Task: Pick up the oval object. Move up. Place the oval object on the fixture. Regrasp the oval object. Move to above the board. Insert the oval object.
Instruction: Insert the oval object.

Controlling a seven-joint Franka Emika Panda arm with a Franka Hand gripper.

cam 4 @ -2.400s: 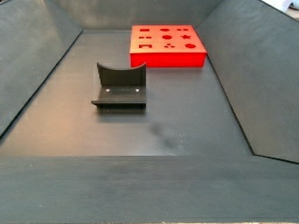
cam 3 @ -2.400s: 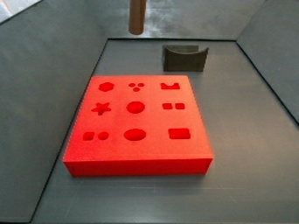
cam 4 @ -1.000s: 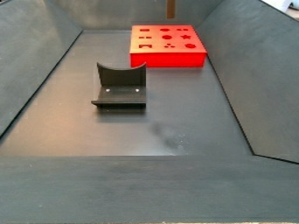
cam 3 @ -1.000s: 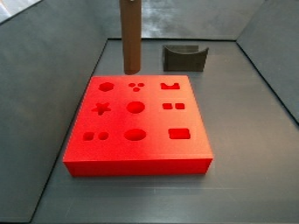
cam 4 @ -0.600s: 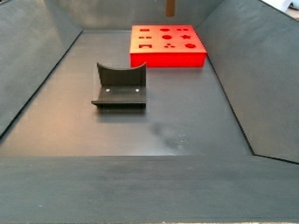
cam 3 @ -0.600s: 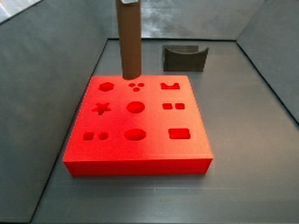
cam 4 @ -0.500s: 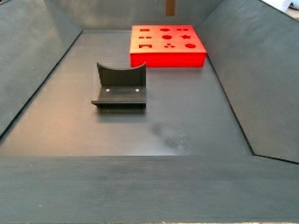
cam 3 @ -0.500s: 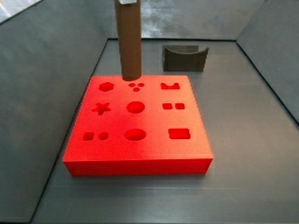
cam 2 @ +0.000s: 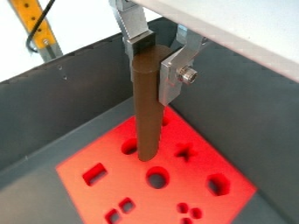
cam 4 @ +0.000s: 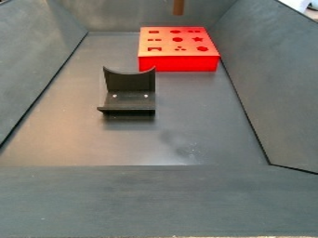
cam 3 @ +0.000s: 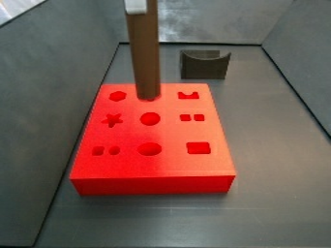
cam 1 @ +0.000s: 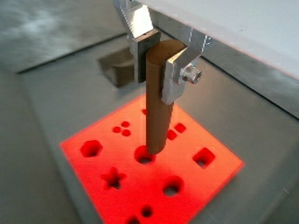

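Note:
The oval object [cam 1: 156,105] is a long brown peg that hangs upright, with my gripper [cam 1: 158,66] shut on its upper end in both wrist views. The peg [cam 2: 146,114] points down at the red board [cam 2: 111,144], its lower end close over a round hole near the board's middle. In a side view the oval object [cam 3: 145,58] hangs over the far part of the board [cam 3: 175,136], by three small round holes. Whether it touches the board cannot be told. The dark fixture [cam 3: 204,64] stands bare behind the board.
The board [cam 4: 180,63] lies at the far end of a grey bin with sloping walls. The fixture [cam 4: 126,93] stands on the floor nearer the middle. Only the peg's tip [cam 4: 178,6] shows at that view's upper edge. The fixture [cam 1: 117,66] shows behind the fingers.
The gripper has come down with the peg over the last seconds. The peg's lower end has dropped from in front of the bin's back wall to just over the board.

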